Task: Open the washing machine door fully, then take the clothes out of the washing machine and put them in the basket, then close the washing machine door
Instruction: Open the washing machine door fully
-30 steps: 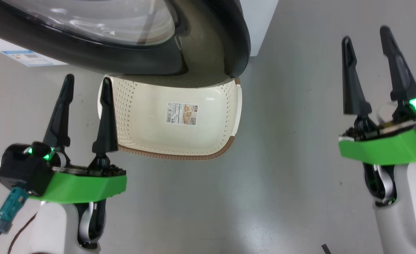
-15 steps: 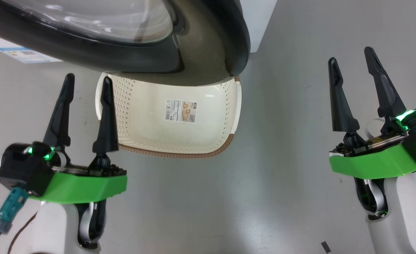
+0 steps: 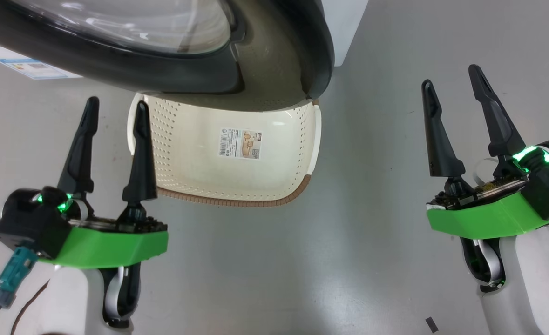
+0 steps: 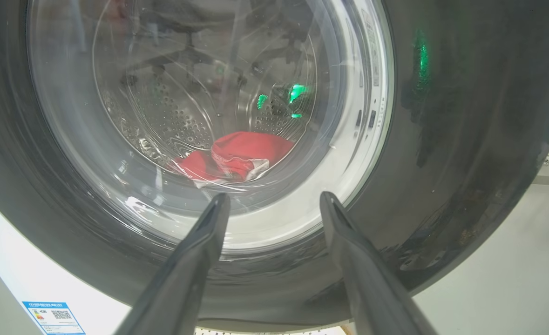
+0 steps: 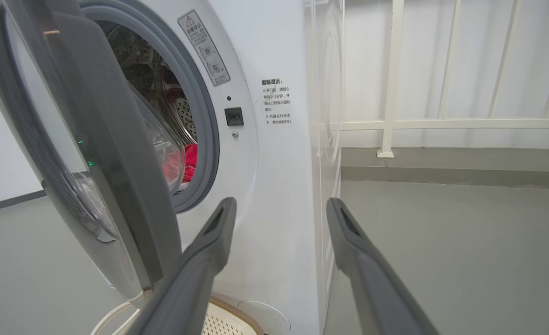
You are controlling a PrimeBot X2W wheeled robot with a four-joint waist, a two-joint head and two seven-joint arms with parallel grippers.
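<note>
Starting left: left gripper [image 3: 116, 103] spread wide, nothing held, fingers aimed straight at the outer glass of the washing machine door [image 3: 162, 79], close to it. Through that glass, its wrist view shows the clothes [image 4: 237, 156], a low red heap with white trim at the bottom of the drum.

Door is ajar, not fully open. It is hinged on the left, and its free edge swings out to the right and overhangs the far end of the basket [image 3: 237, 203]. Basket sits on the floor [image 3: 372, 139] between the two arms. No clothes in it, just a paper label [image 3: 240, 144].

Right gripper [image 3: 451, 77] also spread wide and holding nothing, well right of the basket.

Key relation: the door's free edge lies left of and ahead of the right gripper. The right wrist view sees the door nearly edge-on, standing upright, with a gap to the grey rubber ring [image 5: 211, 139] of the washing machine [image 5: 274, 163].

Judgement: step is finishing the door swing. Right arm is better placed to reach behind the free edge and push leftward. Left arm faces the wrong side.
</note>
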